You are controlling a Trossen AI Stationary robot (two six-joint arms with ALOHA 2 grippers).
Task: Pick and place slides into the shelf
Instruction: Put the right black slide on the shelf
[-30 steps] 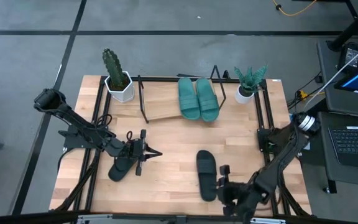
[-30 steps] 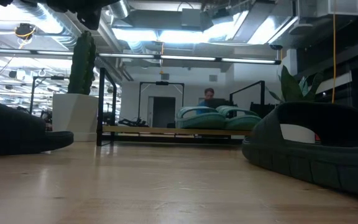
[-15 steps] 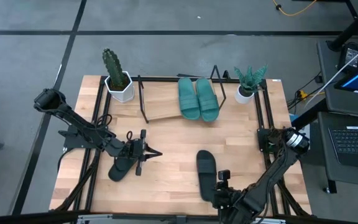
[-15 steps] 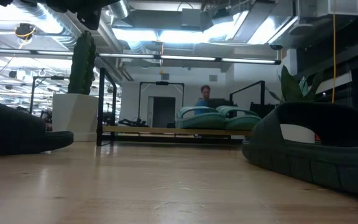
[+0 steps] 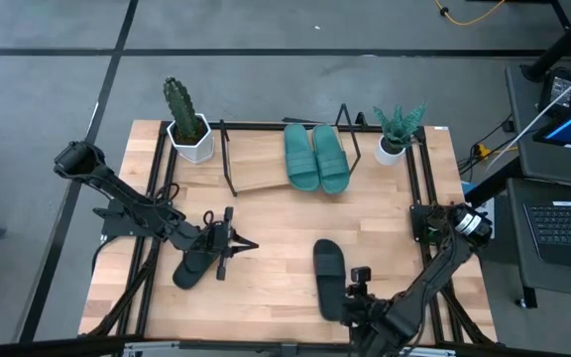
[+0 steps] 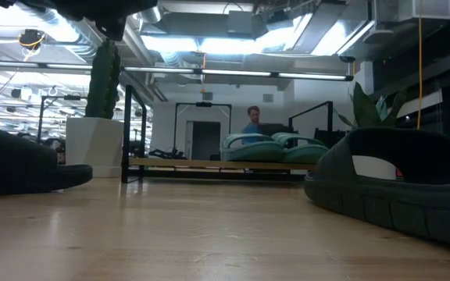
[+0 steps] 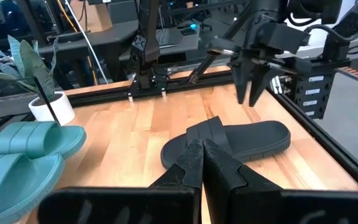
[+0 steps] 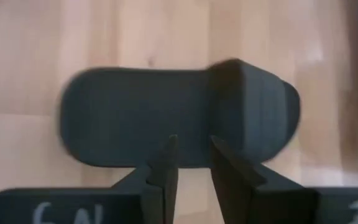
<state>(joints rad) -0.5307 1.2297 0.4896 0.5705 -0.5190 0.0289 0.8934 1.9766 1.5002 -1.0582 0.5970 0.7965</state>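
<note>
Two teal-green slides [image 5: 316, 157] lie side by side on the shelf [image 5: 256, 161] at the far edge of the surface [image 5: 276, 238]. A black slide [image 5: 328, 279] lies near the front edge, right of centre. The right end effector [image 5: 359, 294] hovers just beside it on the front-edge side, fingers [image 8: 166, 163] a narrow gap apart, gripping nothing. The left end effector [image 5: 228, 244] is closed and empty, beside a second black slide [image 5: 192, 265] toward the front-left corner.

Wood counter [image 5: 266, 223]: 2 black slides, left [image 5: 192, 266] & right [image 5: 329, 278], near; cactus pot [image 5: 189, 137], plant pot [image 5: 392, 149] far. Shelf [image 5: 256, 164] w/ 2 teal slides [image 5: 316, 157].
</note>
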